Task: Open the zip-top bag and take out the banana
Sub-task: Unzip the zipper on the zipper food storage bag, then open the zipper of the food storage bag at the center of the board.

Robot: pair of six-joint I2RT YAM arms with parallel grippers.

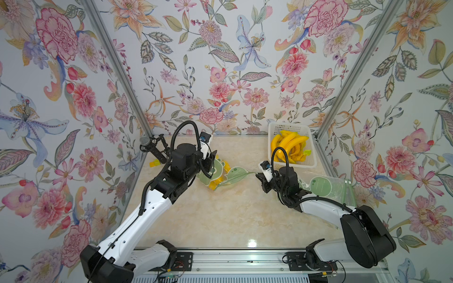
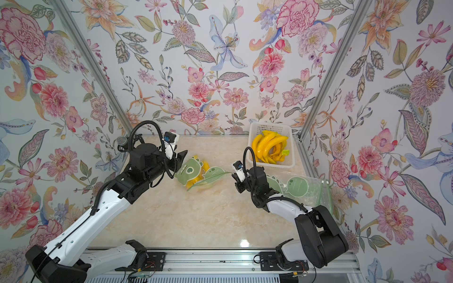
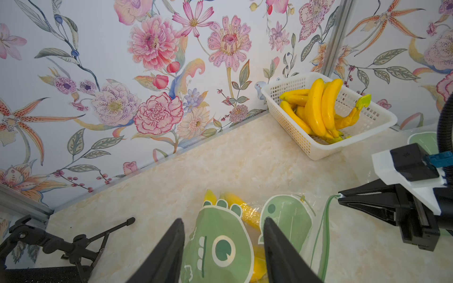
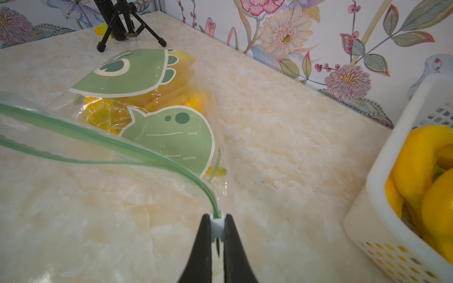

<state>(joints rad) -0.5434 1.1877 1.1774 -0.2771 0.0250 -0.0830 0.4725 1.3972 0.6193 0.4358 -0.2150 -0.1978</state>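
The zip-top bag lies mid-table, crinkly clear film printed with a green dinosaur, the smooth yellow banana inside, not yet out. Its green zip track looks parted. The right gripper pinches the small white slider; the left gripper stands spread over the bag's left end

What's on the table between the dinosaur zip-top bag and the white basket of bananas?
Nothing: bare marble tabletop separates the zip-top bag from the white basket, clearest in the left wrist view.

Green-printed zip-top bag unzipped, banana inside (yellow)
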